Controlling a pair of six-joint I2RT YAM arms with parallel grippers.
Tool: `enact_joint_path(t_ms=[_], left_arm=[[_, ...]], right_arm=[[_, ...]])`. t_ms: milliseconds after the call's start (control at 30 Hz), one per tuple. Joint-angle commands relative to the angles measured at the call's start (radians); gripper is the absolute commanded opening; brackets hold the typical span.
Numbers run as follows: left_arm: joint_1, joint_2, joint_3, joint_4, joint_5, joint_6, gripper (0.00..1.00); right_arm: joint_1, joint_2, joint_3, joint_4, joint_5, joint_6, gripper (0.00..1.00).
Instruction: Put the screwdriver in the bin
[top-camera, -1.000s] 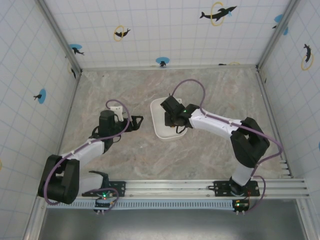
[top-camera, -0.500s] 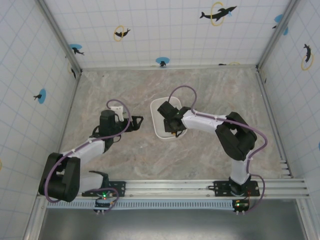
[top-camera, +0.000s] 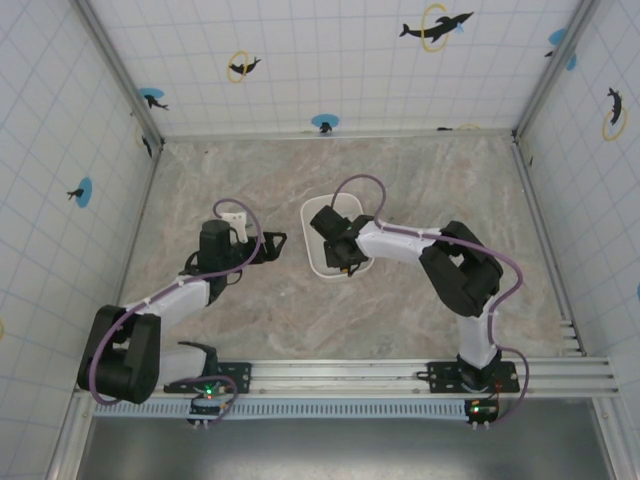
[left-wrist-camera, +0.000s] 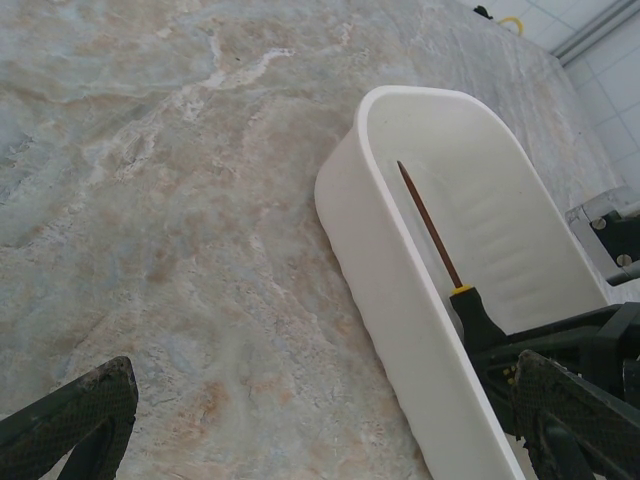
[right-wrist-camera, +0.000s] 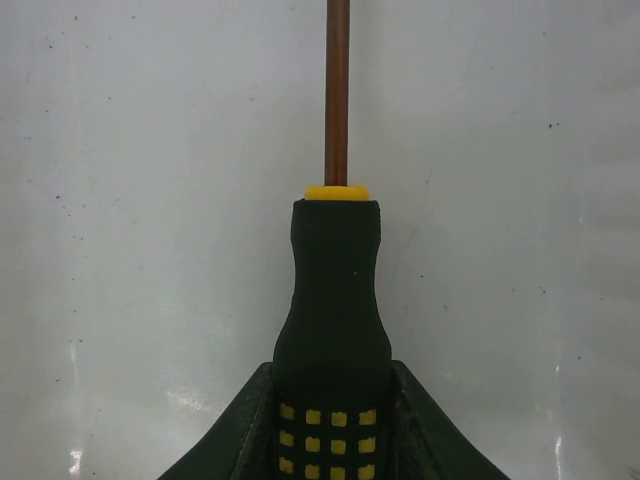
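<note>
Right tool: the right gripper (top-camera: 338, 252) is clamped on the black handle with yellow squares of the slim screwdriver (right-wrist-camera: 333, 290); in the right wrist view, its two dark fingers (right-wrist-camera: 248, 430) press the handle from both sides.

Left tool: the left gripper (top-camera: 279, 246) has its fingers (left-wrist-camera: 85, 420) wide apart and holds nothing. It is low over the marble-pattern table (top-camera: 420, 180), just beside the left long wall of the bin and not touching it.

Screwdriver: the screwdriver (left-wrist-camera: 462, 293) is inside the bin, below the rim. Its thin brown shaft points to the bin's far end, and the handle is at the near end. I cannot tell if the shaft touches the floor of the bin.

Container: the shallow white rectangular plastic bin (top-camera: 313, 232) stands near the middle of the table. In the left wrist view, the bin (left-wrist-camera: 400, 330) contains the screwdriver and the tip of the right gripper.

Change: compared with one second ago, the right arm's elbow is folded more to the left and its gripper is lower in the bin. The left arm and the bin are in the same place.
</note>
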Motion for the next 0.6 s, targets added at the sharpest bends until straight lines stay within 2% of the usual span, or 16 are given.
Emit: enact_joint_path(t_ms=[0, 267, 567], left_arm=[[-0.005, 0.005, 0.022, -0.013, -0.001, 0.021, 0.98], [-0.005, 0.001, 0.025, -0.018, -0.002, 0.023, 0.97], [-0.005, -0.037, 0.065, -0.086, -0.025, 0.060, 0.98]], right_arm=[[0.007, 0.027, 0.038, -0.020, 0.006, -0.003, 0.27], [0.007, 0.022, 0.052, -0.042, 0.027, -0.005, 0.49], [0.008, -0.044, 0.137, -0.163, 0.059, -0.060, 0.58]])
